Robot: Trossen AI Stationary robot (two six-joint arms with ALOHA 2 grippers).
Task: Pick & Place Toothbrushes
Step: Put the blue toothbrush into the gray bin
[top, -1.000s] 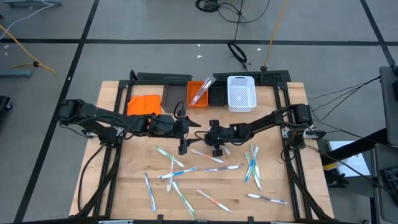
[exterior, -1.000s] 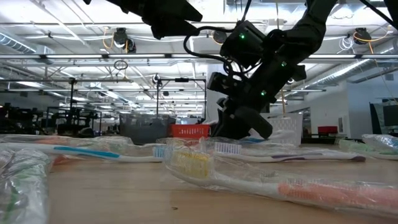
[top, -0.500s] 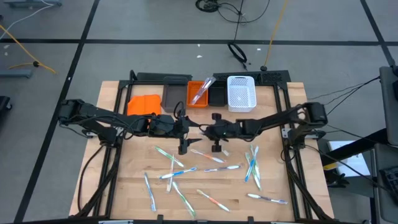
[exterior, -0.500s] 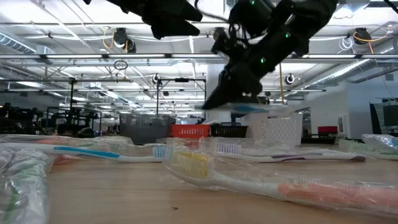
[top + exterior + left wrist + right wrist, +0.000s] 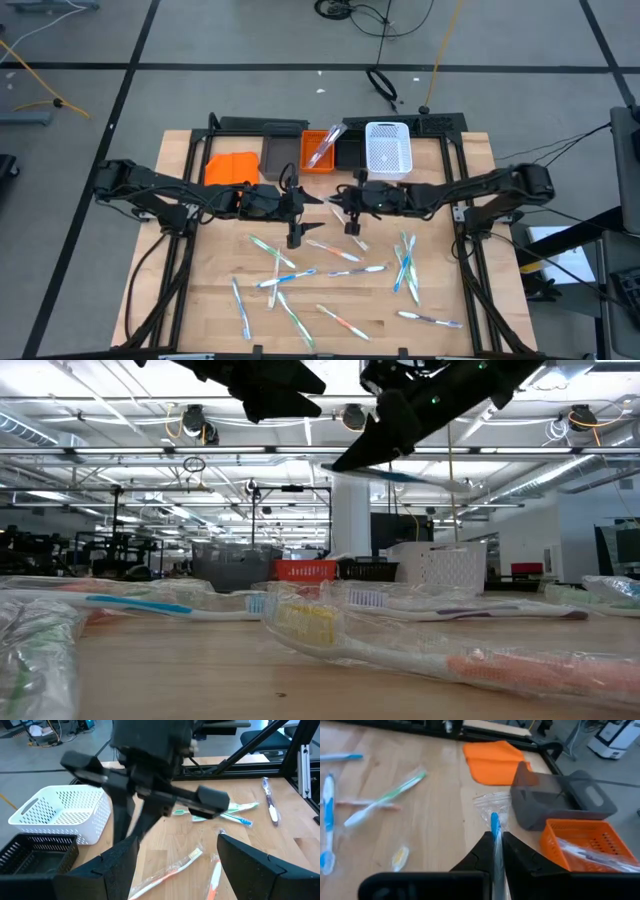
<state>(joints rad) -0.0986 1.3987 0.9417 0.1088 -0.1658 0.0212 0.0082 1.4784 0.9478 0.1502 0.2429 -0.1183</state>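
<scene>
Above mid-table, the right gripper (image 5: 352, 207) is pinched on a wrapped blue toothbrush (image 5: 494, 822), lifted clear of the wood. Left gripper (image 5: 297, 216) waits beside it, fingers spread, empty. At least one brush lies in the orange bin (image 5: 320, 150); I'd say most remain, with over a dozen scattered toothbrushes (image 5: 340, 272) across the table (image 5: 200, 300).

Bare wooden surface (image 5: 225, 235) lies open ahead of the left tool (image 5: 296, 212). The right tool (image 5: 350, 207), close beside it, blocks the middle. Behind stand the white mesh plastic bin (image 5: 388, 150) and orange slotted plastic bin (image 5: 319, 152); wrapped plastic toothbrushes (image 5: 340, 272) litter the front.
</scene>
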